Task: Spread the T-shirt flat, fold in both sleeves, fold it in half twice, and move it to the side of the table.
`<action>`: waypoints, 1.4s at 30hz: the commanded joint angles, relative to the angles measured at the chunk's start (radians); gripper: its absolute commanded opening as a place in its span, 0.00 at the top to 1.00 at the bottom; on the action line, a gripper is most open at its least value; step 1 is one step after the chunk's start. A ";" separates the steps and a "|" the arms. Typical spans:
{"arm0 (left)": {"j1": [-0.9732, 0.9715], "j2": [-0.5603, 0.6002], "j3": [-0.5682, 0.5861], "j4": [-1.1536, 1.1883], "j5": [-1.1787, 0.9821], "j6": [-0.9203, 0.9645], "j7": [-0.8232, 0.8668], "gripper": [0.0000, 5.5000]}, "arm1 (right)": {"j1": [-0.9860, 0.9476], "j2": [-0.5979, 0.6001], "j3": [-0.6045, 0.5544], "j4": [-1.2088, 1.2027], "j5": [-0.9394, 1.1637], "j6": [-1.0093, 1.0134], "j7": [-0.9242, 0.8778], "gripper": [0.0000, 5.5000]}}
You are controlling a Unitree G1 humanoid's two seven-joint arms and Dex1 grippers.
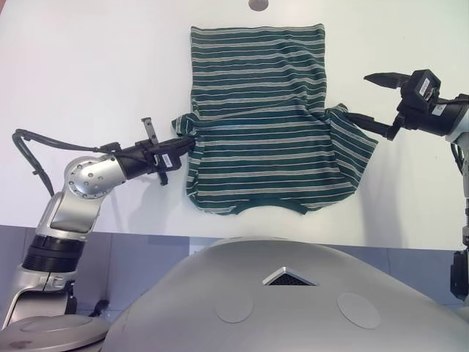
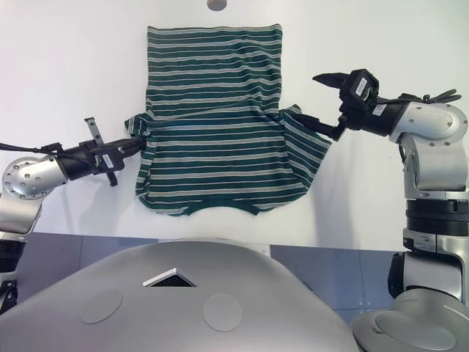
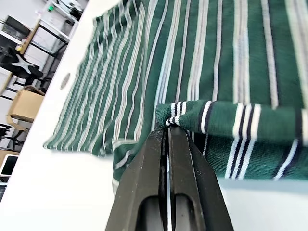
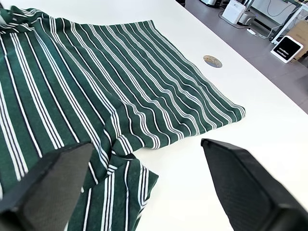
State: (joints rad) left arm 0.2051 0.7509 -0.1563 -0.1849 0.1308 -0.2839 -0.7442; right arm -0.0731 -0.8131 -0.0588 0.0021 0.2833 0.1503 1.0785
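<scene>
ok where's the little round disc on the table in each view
Left eye view: disc at the top edge, just past the T-shirt's far hem.
Right eye view: top edge, past that hem.
Left wrist view: on the table beyond the hem.
Right wrist view: likewise beyond the hem.
Shared landmark: the far hem.

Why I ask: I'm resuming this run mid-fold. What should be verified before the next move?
1. Left gripper shut on the left sleeve: ok.
2. Right gripper holding the right sleeve: not ok; it is open, with its lower finger at the sleeve's edge.
3. T-shirt spread flat: not ok; it is bunched near the right sleeve.
4. Sleeves folded in: not ok; both stick out.
5. T-shirt wholly on the table: ok.
</scene>
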 commanded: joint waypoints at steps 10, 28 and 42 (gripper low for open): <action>-0.053 -0.124 -0.152 0.035 0.021 0.033 -0.009 0.95 | -0.062 -0.002 0.027 0.043 -0.023 -0.014 0.026 0.24; -0.156 -0.155 0.026 0.118 0.006 0.092 0.152 0.64 | 0.057 -0.130 -0.032 0.251 -0.021 -0.060 0.172 0.24; -0.154 -0.167 0.019 0.123 0.002 0.102 0.154 0.64 | 0.150 -0.032 -0.035 0.435 0.013 -0.006 0.167 0.35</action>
State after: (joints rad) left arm 0.0631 0.5843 -0.1341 -0.0632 0.1288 -0.1861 -0.5888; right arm 0.0558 -0.8623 -0.1199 0.4048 0.3401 0.1480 1.2522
